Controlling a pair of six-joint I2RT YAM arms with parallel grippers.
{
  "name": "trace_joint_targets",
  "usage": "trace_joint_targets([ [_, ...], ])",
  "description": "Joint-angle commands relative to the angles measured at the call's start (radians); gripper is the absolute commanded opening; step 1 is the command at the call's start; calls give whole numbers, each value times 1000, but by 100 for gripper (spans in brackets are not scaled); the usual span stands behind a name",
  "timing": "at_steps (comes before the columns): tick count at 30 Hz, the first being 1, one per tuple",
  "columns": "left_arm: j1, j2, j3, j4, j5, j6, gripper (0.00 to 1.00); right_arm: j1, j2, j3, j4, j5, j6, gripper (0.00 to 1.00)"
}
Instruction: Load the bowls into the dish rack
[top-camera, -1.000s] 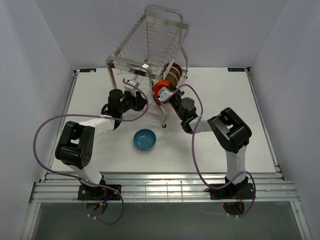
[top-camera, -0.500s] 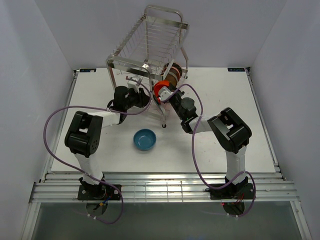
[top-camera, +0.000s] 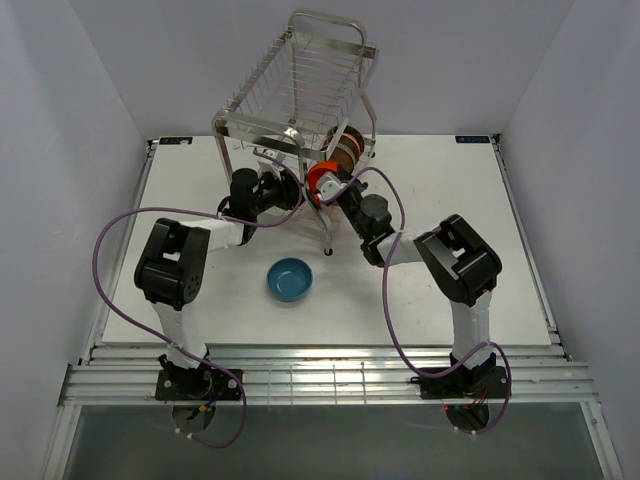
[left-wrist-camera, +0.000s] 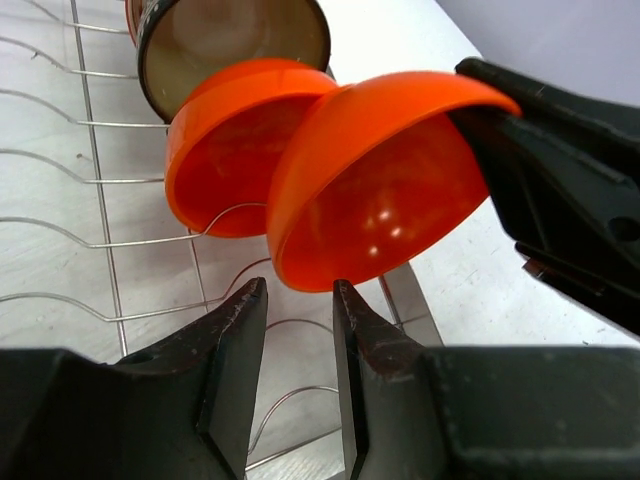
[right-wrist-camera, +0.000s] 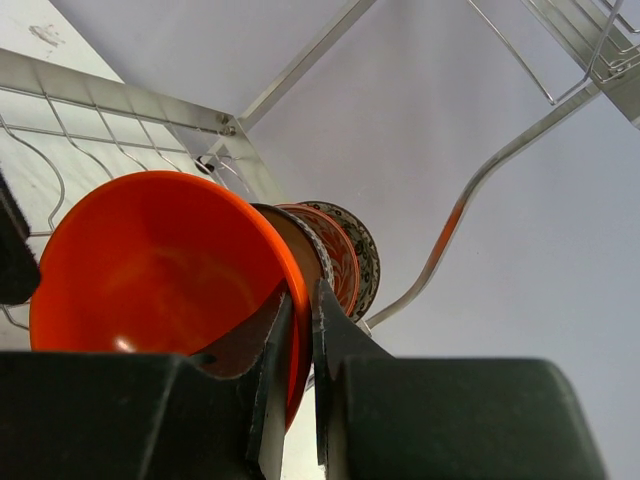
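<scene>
The right gripper (right-wrist-camera: 303, 290) is clamped on the rim of an orange bowl (left-wrist-camera: 380, 190). It holds the bowl on edge at the near end of the dish rack's (top-camera: 300, 80) lower tier — just in front of a second orange bowl (left-wrist-camera: 225, 150) standing in that tier. Farther back stands the dark brown bowl (left-wrist-camera: 235, 40), cream inside. The left gripper (left-wrist-camera: 300, 292) hovers just beside the orange bowl, fingers slightly apart, gripping nothing. A blue bowl (top-camera: 290, 278) sits on the white table (top-camera: 450, 200), nearer than the rack — well apart from both grippers.
</scene>
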Motion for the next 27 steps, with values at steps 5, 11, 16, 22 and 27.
trace_joint_targets([
  [5,-6,28,71,51,10,-19,42,-19,18,40,511,54,0,8],
  [11,-6,51,86,51,-4,-15,37,-17,15,32,505,56,14,8],
  [16,-8,77,112,50,1,-28,17,-17,9,16,502,53,23,8],
  [22,-6,88,120,50,4,-41,0,-17,14,14,502,54,23,9],
  [27,-6,80,112,53,-19,-54,0,-17,12,11,500,58,23,21],
])
